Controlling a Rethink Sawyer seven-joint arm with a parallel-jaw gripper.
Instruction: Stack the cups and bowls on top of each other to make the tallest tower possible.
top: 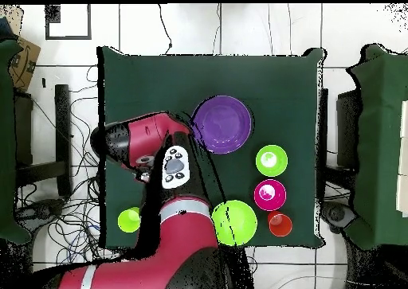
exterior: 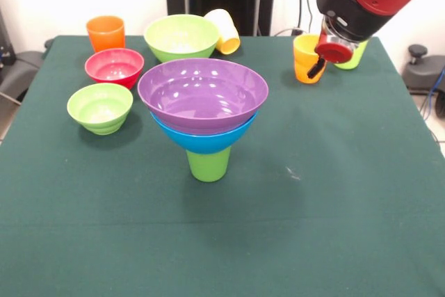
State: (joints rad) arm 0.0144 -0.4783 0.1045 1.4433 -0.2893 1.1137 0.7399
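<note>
The tower (exterior: 203, 119), purple bowl (exterior: 202, 94) in blue bowl (exterior: 201, 140) on an upright green cup (exterior: 208, 163), stands mid-table. Behind it are small bowls, a large lime bowl (exterior: 181, 36) and a tipped pale yellow cup (exterior: 224, 30). The gripper (exterior: 321, 66) hangs in front of the orange-yellow cup (exterior: 304, 58); its opening cannot be told. Overhead, the arm hides that cup

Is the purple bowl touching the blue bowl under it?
Touching. The front view shows the purple bowl nested in the blue bowl, no gap between them.
</note>
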